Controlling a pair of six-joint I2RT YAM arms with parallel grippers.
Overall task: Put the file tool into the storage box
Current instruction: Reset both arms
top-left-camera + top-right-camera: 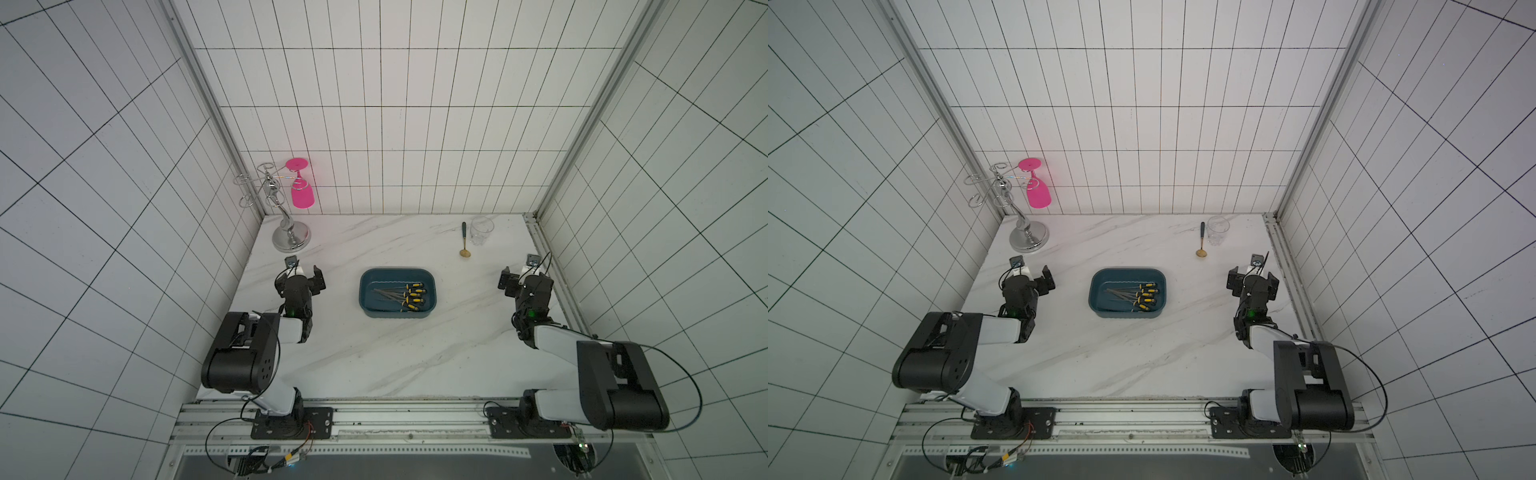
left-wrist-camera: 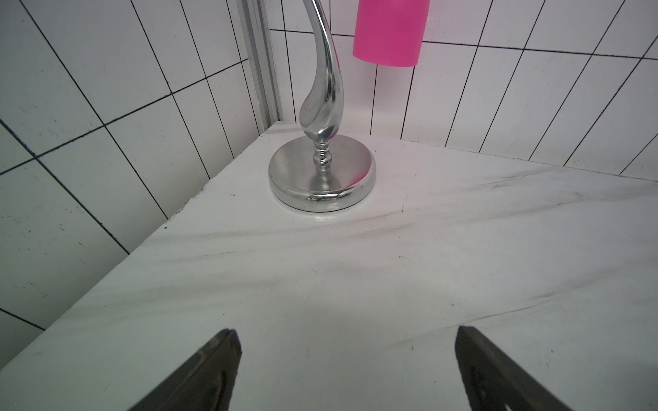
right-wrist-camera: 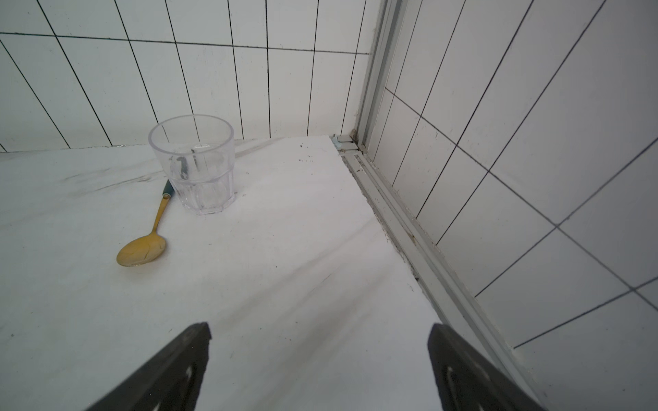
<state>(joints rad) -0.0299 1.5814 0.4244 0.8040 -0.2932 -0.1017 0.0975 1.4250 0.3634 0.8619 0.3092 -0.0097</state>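
Note:
The storage box (image 1: pixel 400 294) (image 1: pixel 1127 314) is a shallow teal tub in the middle of the marble table in both top views. Several file tools (image 1: pixel 409 296) (image 1: pixel 1144 296) with yellow-and-black handles lie inside it, handles to the right. My left gripper (image 1: pixel 301 279) (image 1: pixel 1029 277) (image 2: pixel 346 331) hovers left of the box, open and empty, facing the back left corner. My right gripper (image 1: pixel 524 277) (image 1: pixel 1253 277) (image 3: pixel 319 326) is right of the box near the table's edge, also open with only bare table between its fingers. The box is in neither wrist view.
A chrome glass rack (image 1: pixel 291 237) (image 2: pixel 322 178) stands at the back left with a pink glass (image 1: pixel 302 195) (image 2: pixel 390 32) hanging upside down. At the back right a clear cup (image 1: pixel 482 230) (image 3: pixel 194 167) stands beside a gold spoon (image 1: pixel 464 241) (image 3: pixel 142 251). An aluminium rail (image 3: pixel 409 235) runs along the right edge.

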